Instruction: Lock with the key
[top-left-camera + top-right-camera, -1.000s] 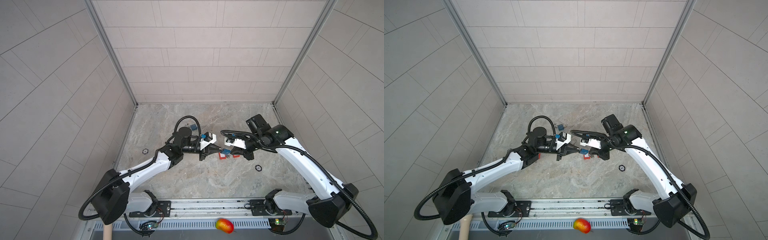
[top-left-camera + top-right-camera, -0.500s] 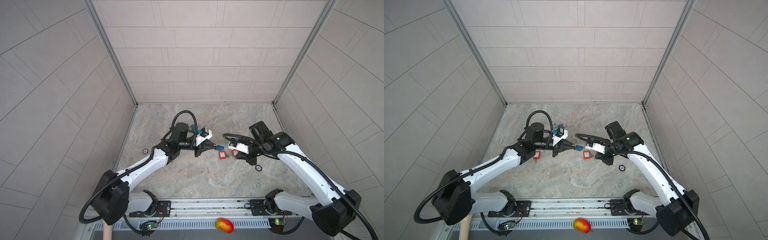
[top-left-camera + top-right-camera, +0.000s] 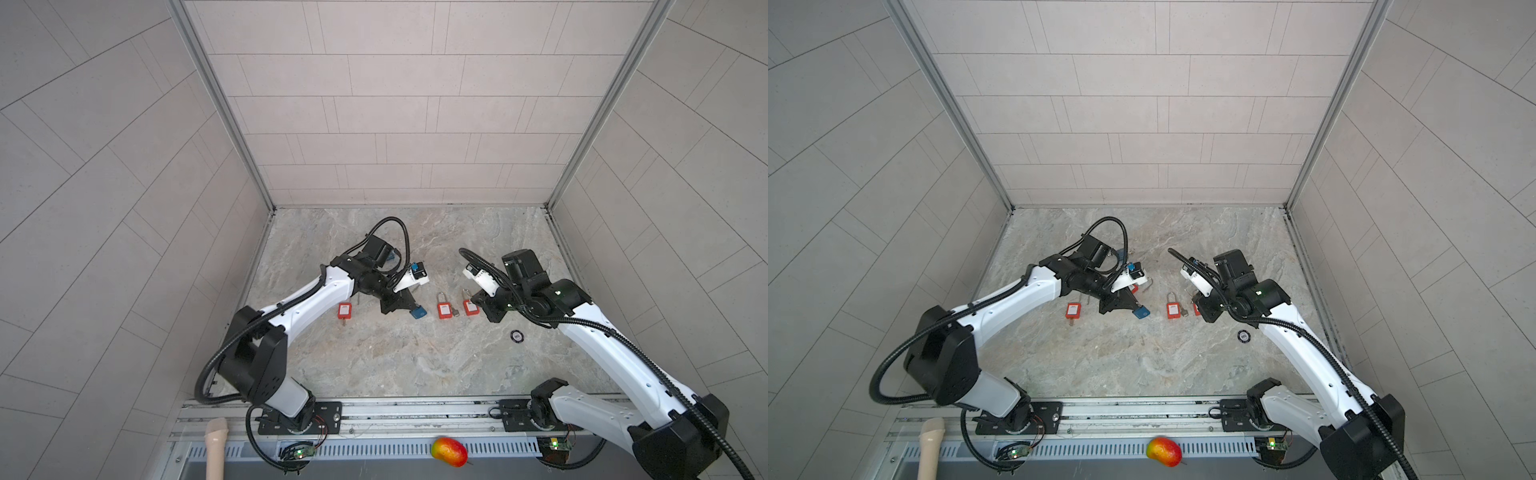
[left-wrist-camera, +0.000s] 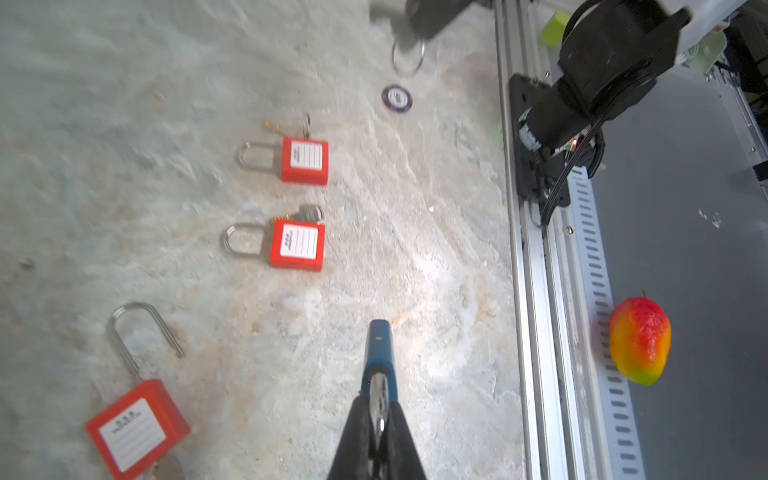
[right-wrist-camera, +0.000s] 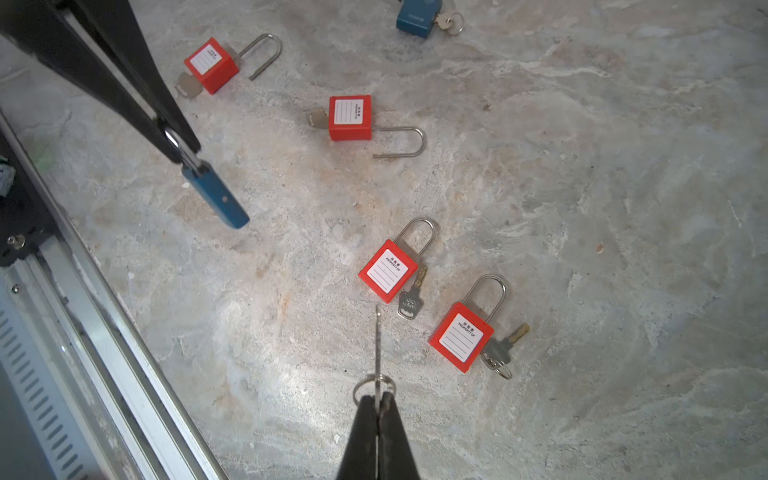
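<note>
Left tool (image 4: 377, 409) is clamped on the shackle of the blue padlock (image 4: 378, 345), whose body hangs clear of the bench (image 4: 436, 270). Right tool (image 5: 378, 401) is pinched shut on the key (image 5: 377, 340), well apart from the padlock.

Two red padlocks (image 5: 388, 270) lie shut on the bench with loose keys beside them. Two more lie open, keys in.

Judgement: the key is out, so this lock looks turned and finished, though the tool hides whether the shackle is seated. The next move calls for lowering padlock and key together beside the shut pair.
</note>
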`<state>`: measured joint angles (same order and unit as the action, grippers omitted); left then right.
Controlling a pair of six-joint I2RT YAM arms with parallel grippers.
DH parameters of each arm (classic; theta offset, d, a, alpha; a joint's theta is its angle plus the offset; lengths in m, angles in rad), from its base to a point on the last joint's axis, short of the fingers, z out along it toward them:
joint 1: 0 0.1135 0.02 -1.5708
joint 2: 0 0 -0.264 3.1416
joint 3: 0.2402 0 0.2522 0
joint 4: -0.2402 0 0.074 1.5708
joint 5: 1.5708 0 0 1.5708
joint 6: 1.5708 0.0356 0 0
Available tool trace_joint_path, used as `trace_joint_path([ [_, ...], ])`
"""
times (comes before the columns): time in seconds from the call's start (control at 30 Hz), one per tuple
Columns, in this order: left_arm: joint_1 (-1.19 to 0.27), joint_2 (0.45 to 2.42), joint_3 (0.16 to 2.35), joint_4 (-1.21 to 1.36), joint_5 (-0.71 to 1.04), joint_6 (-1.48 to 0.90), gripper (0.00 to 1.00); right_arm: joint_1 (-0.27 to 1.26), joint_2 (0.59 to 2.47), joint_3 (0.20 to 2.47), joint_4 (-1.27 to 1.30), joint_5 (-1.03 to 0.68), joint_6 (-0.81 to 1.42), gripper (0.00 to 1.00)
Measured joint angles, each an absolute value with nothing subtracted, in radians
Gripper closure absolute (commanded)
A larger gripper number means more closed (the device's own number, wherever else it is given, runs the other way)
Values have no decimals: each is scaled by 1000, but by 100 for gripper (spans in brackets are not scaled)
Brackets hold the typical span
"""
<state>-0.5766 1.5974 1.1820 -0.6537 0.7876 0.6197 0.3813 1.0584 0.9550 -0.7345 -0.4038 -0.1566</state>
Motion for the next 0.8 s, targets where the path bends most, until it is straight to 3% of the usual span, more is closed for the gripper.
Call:
trace_joint_path([
  [0.5, -606, 1901, 1380, -784, 722, 641, 100, 410, 1118, 904, -642, -404, 107, 100],
  [0.73, -640, 2004, 1451, -806, 685, 635, 100, 427, 1133, 869, -577, -486, 194, 100],
  [0.8, -649, 2030, 1474, -810, 666, 625, 96, 429, 1133, 856, -564, -500, 228, 100],
])
